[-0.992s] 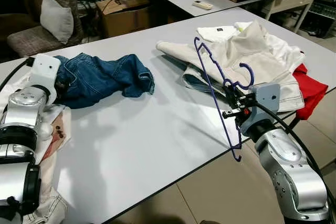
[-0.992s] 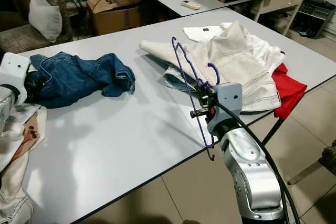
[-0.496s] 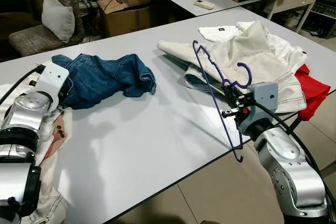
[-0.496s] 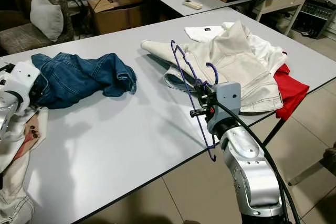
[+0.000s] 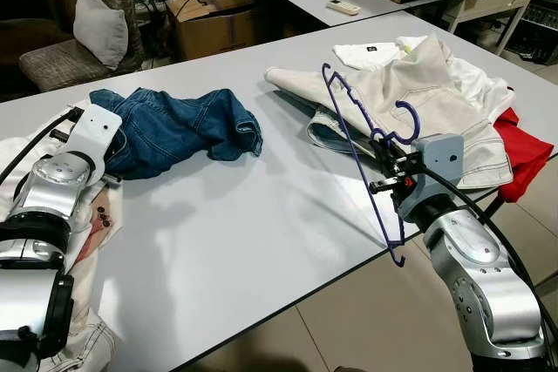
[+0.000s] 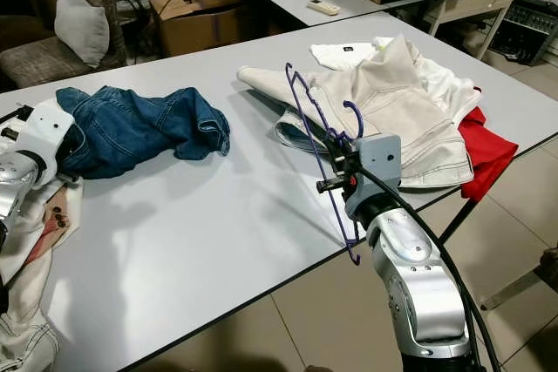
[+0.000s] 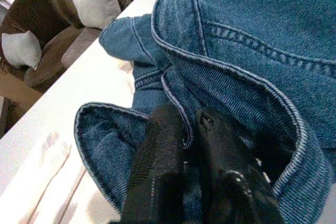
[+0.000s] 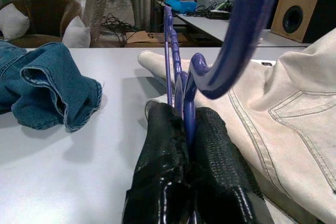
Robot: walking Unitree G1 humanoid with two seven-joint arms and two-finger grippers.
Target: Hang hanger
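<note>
Nearest to me on the right, my right end effector [image 5: 381, 165] sits above the near right edge of the table [image 5: 261, 224], its two black fingers [image 8: 163, 145] pinched tight on the purple hanger [image 5: 353, 141]. I have it gripped at the neck, just below the hook, so the hook curls up directly over the fingertips. From that grip the frame stands almost on edge: one arm rises toward the far left over the table, the other drops past the table edge toward the floor on the near side.

On the near left, my left end effector [image 7: 184, 145] is pressed into the blue jeans [image 5: 174, 128], fingers close together with a fold of the denim hem caught between them, as the wrist view shows it.

The jeans lie crumpled on the left part of the table, well apart from the hanger. Farther back on the right, beyond the hanger, a cream jacket [image 5: 418, 93] lies spread out, with a red garment [image 5: 514, 150] draped at the right table edge.
</note>
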